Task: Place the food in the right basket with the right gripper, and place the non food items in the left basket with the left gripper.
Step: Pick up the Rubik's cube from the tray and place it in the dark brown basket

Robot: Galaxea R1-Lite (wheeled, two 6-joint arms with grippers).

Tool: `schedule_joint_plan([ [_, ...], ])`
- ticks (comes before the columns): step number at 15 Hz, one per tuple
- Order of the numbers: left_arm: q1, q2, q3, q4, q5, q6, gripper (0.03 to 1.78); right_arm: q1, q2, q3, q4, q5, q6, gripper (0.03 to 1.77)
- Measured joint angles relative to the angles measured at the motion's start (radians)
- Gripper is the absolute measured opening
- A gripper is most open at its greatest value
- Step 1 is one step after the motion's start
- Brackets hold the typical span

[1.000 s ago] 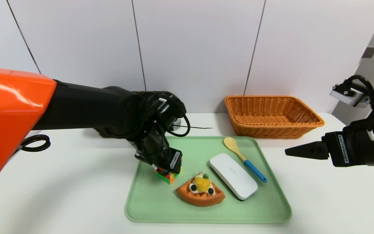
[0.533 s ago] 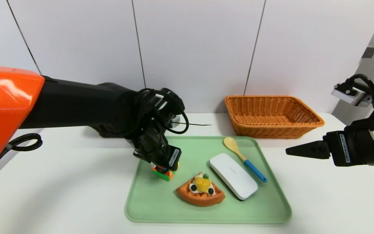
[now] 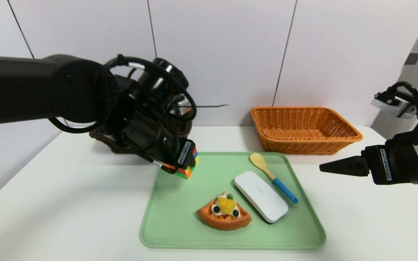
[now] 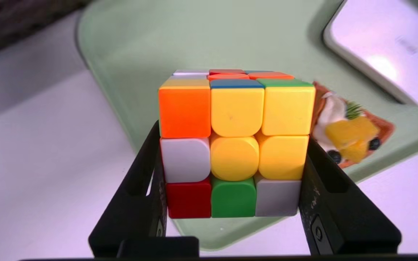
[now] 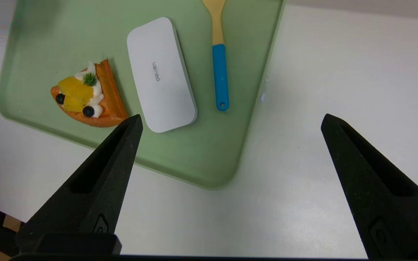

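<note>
Dark brown wicker basket [image 3: 103, 139]: set at the far left of the white table [image 3: 60, 203], against the wall, largely hidden behind the left arm. Left gripper [image 3: 180, 163]: held in the air over the far left corner of the green tray [image 3: 165, 232], clenched on the multicoloured puzzle cube [image 3: 189, 165]; in the left wrist view the cube [image 4: 236, 145] is seen pinched between the two black fingers [image 4: 140, 203], clear of the tray surface. Waffle wedge [image 3: 224, 214]: laid on the tray near its front middle, topped with white cream, yellow fruit and dark berries, untouched. White rounded case [image 3: 261, 196]: laid flat on the tray just to the right of the waffle, set diagonally. Wooden spoon with a blue handle [image 3: 272, 177]: laid on the tray just beside the case, bowl toward the wall, handle toward the front. Orange-tan wicker basket [image 3: 305, 128]: set on the table behind the tray's far right corner, nothing seen inside. Right gripper [image 3: 339, 168]: held above the table to the right of the tray, well apart from all items, its prongs spread wide with nothing between them, as shown in the right wrist view [image 5: 230, 145].
</note>
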Motion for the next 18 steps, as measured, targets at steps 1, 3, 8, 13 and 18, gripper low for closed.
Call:
schedule_joint_plan([
  [1,0.007,-0.017,-0.025,0.000,0.000,0.002,0.97,0.000,0.000,0.000,0.000,0.000,0.000,1.70],
  [3,0.057,-0.026,-0.087,0.001,0.001,0.022,0.97,0.000,0.000,0.000,-0.001,0.000,0.000,1.70],
  [8,0.233,0.063,-0.260,0.020,0.000,0.107,0.97,0.001,0.000,-0.003,-0.002,0.002,-0.003,1.70],
  [13,0.350,0.194,-0.337,-0.036,-0.003,0.119,0.97,0.005,0.000,-0.002,-0.003,0.003,-0.004,1.70],
  [18,0.393,0.266,-0.341,-0.066,-0.057,0.116,0.97,0.003,-0.001,0.006,-0.002,0.003,-0.003,1.70],
])
